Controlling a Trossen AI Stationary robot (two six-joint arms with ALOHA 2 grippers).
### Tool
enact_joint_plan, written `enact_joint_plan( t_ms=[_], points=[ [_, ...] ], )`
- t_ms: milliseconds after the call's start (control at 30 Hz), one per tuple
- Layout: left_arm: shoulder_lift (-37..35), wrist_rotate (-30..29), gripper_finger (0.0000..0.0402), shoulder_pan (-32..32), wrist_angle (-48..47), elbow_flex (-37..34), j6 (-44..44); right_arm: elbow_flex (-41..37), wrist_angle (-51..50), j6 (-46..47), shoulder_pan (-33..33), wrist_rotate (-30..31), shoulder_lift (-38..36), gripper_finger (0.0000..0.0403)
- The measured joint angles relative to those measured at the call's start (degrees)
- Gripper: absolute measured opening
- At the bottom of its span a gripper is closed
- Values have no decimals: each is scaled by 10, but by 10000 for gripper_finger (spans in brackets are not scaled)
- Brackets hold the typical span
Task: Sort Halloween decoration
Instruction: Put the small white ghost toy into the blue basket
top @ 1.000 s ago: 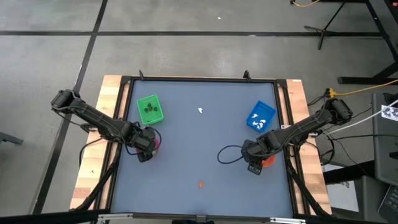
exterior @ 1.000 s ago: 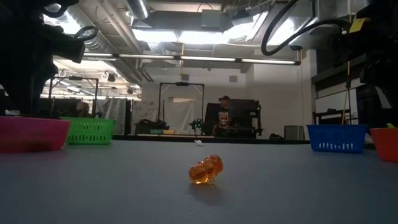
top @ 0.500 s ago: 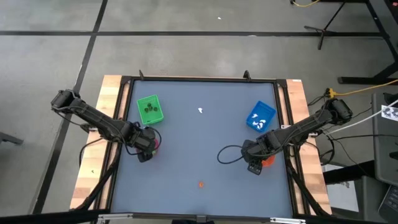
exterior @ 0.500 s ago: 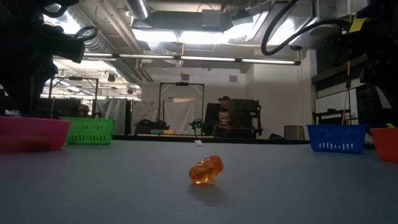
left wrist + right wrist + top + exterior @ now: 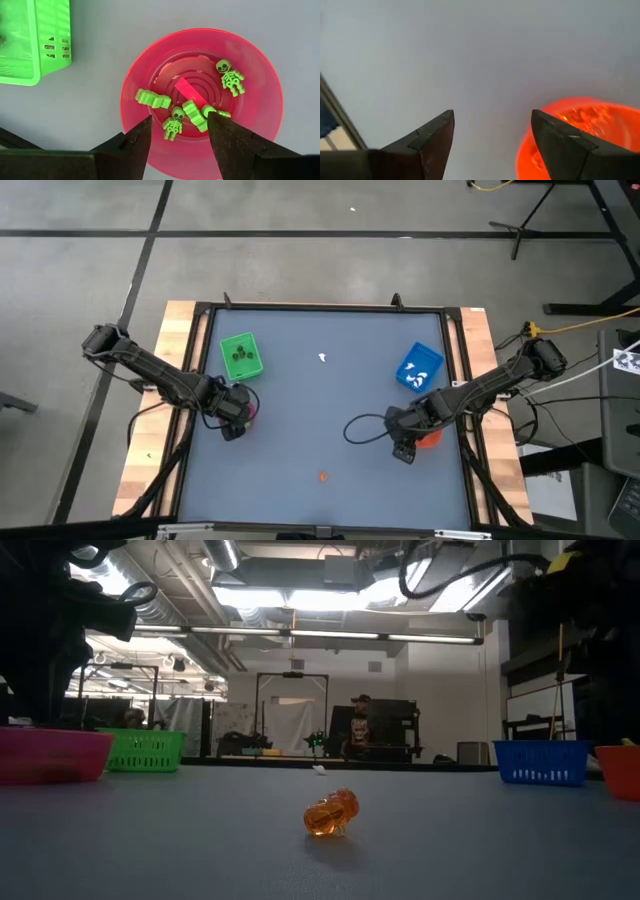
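My left gripper (image 5: 177,132) hangs open above the pink bowl (image 5: 200,100), pointing down. In the bowl lie several tiny green figures (image 5: 230,77), skeletons among them. My right gripper (image 5: 492,135) is open too, over bare table beside the orange bowl (image 5: 575,130), which holds orange figures. One orange figure (image 5: 332,812) lies on the table near the front edge (image 5: 322,476). A white figure (image 5: 322,358) lies toward the far side. Neither gripper has anything between its fingers.
A green square tray (image 5: 239,356) with dark figures stands at the far left, next to the pink bowl (image 5: 250,408). A blue square tray (image 5: 419,367) with white figures stands at the far right, behind the orange bowl (image 5: 431,438). The table's middle is bare grey mat.
My right gripper has tipped a little at the wrist, its head swinging slightly toward the table's left, away from the orange bowl. It stays open. The figures on the table lie as before.
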Motion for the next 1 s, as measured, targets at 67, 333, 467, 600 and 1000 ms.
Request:
enact_joint_plan(
  t_ms=[67,333,467,600,1000],
  points=[
    [0,0,175,0,0,0,0,0,21,0,0,1,0,264],
    [0,0,175,0,7,0,0,0,213,-44,0,102,0,264],
    [0,0,175,0,16,0,0,0,336,-148,0,209,0,264],
    [0,0,175,0,20,0,0,0,454,-247,-12,349,0,264],
    [0,0,175,0,30,0,0,0,584,-295,-177,429,48,264]
  ],
)
